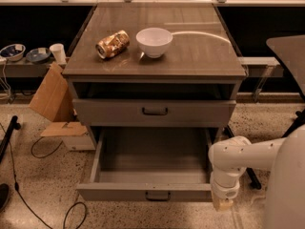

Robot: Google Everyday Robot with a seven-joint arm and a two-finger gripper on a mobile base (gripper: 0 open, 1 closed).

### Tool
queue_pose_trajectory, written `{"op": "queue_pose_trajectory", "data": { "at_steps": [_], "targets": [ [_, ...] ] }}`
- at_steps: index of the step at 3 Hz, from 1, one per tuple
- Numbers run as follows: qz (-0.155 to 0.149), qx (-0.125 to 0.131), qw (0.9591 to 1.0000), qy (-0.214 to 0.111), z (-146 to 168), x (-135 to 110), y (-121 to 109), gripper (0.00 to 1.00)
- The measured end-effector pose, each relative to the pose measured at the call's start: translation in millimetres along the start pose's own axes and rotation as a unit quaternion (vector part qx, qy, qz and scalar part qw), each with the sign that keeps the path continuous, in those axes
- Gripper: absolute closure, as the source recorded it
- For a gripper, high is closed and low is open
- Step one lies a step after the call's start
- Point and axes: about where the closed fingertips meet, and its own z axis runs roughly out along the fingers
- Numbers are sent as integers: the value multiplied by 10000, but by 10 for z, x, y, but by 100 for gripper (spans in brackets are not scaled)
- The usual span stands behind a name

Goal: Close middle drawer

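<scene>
The middle drawer (143,192) is pulled far out of the grey cabinet, its deep grey box showing empty. Its low flat front has a small dark bar handle (157,195) at centre. My white arm (233,161) reaches in from the right and bends down. The gripper (222,205) hangs at the drawer front's right end, right by its corner, near the floor. I cannot tell whether it touches the front.
Above it a taller-fronted drawer (155,111) is nearly shut. The cabinet top (200,51) holds a crushed can (112,44) and a white bowl (154,41). Cardboard (50,97) leans at the left, cables (43,151) lie on the floor, and a dark table (290,49) stands at the right.
</scene>
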Motion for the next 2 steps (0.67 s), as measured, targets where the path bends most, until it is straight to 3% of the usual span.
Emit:
{"op": "queue_pose_trajectory", "data": {
  "at_steps": [2],
  "targets": [
    [-267, 43, 9996, 118, 112, -369, -333, 100]
  ]
}}
